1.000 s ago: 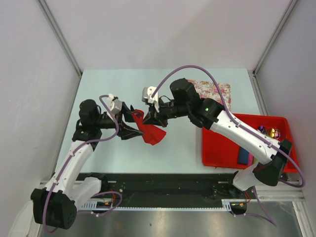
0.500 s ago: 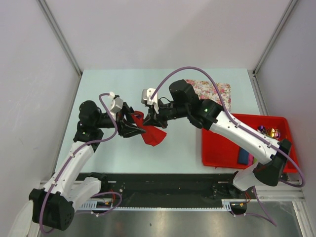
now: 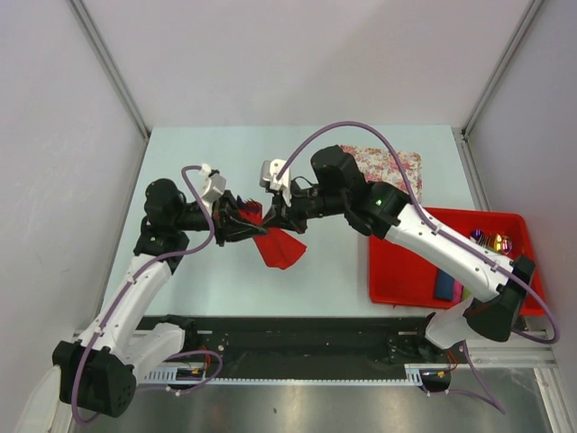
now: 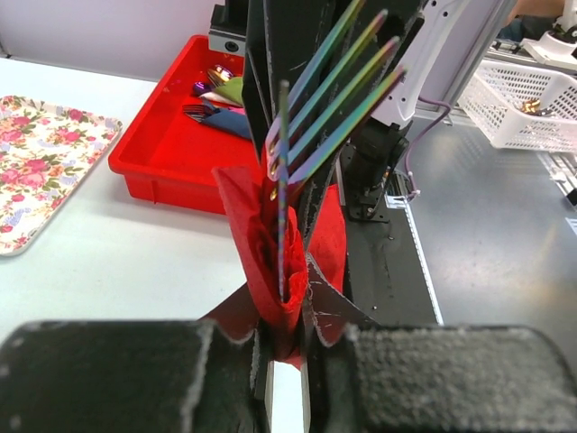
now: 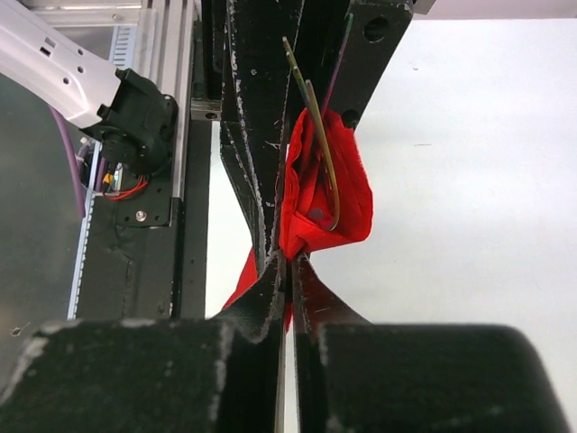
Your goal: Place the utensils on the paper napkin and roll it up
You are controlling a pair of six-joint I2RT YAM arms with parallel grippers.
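The paper napkin [image 3: 281, 245], wrapped round the utensils [image 4: 287, 155], is held over mid-bench [image 3: 225, 153]. Left jaws pinch it from 9 o'clock. Right jaws are closed on it from 2 o'clock.

Two arms meeting tip to tip, both grippers closed

The left arm [image 3: 135, 280] climbs from its base, bends at the elbow and reaches to the right; the right arm [image 3: 433, 244] sweeps up and to the left in a long arc; the left gripper [image 3: 248, 220] and the right gripper [image 3: 272, 220] face each other, almost touching; each has its jaws pressed close, pinching the paper napkin [image 3: 281, 245].
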